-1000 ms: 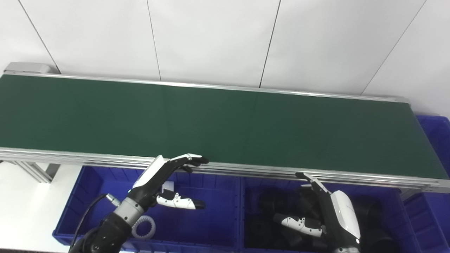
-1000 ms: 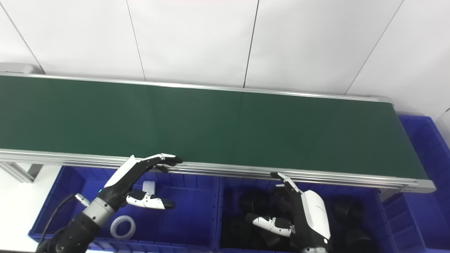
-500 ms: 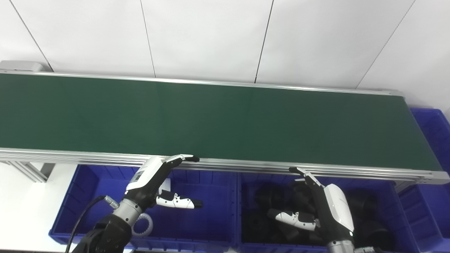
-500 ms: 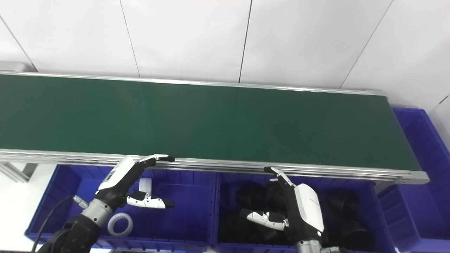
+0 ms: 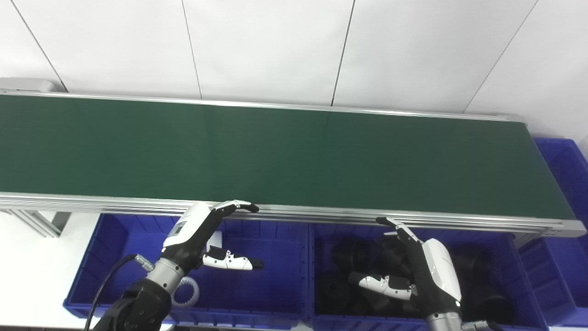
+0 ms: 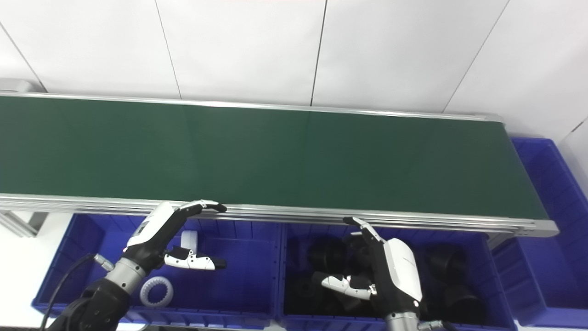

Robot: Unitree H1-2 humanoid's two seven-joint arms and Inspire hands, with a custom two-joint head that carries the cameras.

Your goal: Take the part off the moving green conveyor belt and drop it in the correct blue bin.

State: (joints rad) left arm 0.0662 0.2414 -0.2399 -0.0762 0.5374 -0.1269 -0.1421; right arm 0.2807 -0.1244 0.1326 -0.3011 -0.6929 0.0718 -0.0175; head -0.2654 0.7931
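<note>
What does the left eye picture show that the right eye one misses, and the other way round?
Only left eye: more of the grey support frame under the belt's left end. Only right eye: much more of the blue side bin. Both: the green belt, the open left hand and right hand, a white ring, black parts.

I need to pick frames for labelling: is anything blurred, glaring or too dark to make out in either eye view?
Left eye view: sharp, evenly lit, no glare on the belt. Right eye view: the same, but the black parts merge into a dark mass in the bin; their outlines are hard to separate.
</note>
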